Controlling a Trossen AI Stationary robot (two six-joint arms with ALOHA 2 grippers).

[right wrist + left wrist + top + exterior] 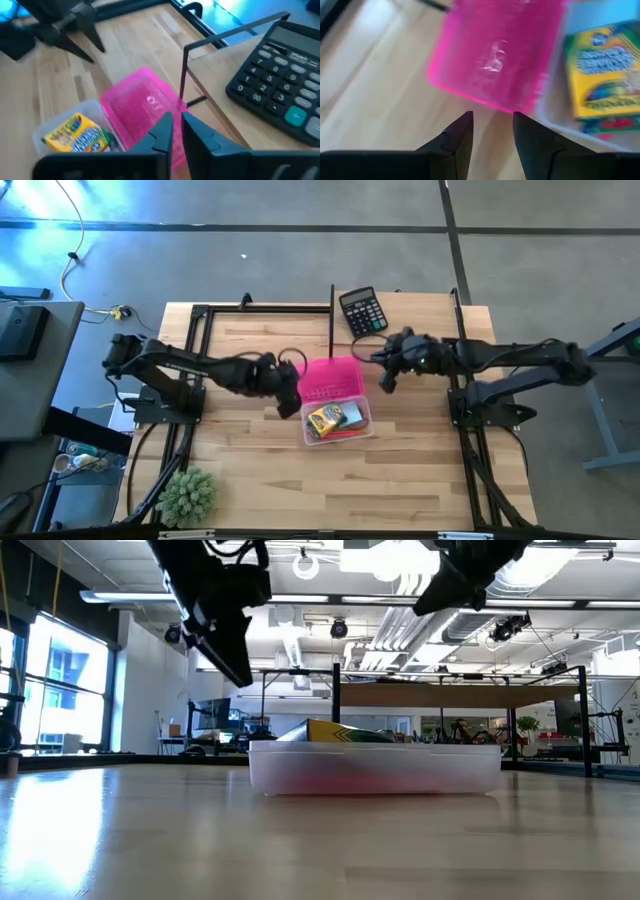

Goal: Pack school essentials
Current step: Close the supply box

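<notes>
Here the clear plastic bin (pixel 338 423) sits near the centre of the counter (pixel 400 480), with a pink lid (pixel 332 378) lying at its 12 o'clock edge and partly overlapping it. The yellow-green crayon box (pixel 326 418) lies flat inside the bin, long axis running roughly 8 to 2 o'clock in the high view. Beneath and beside it red items show, too small to identify; in the low view the bin wall (pixel 375 768) blurs them to a red smear, and only the crayon box top edge (pixel 335 732) clears the rim. The left gripper (pixel 287 402) hovers at the bin's 9 o'clock, above the counter; its jaws stand slightly apart and hold nothing, as the left wrist view (pixel 492 131) shows. The right gripper (pixel 383 377) hangs at the lid's 3 o'clock, jaws nearly closed with a narrow gap, empty. A black calculator (pixel 362 311) rests at 12 o'clock, a spiky green plant ball (pixel 188 496) at 7 o'clock.
</notes>
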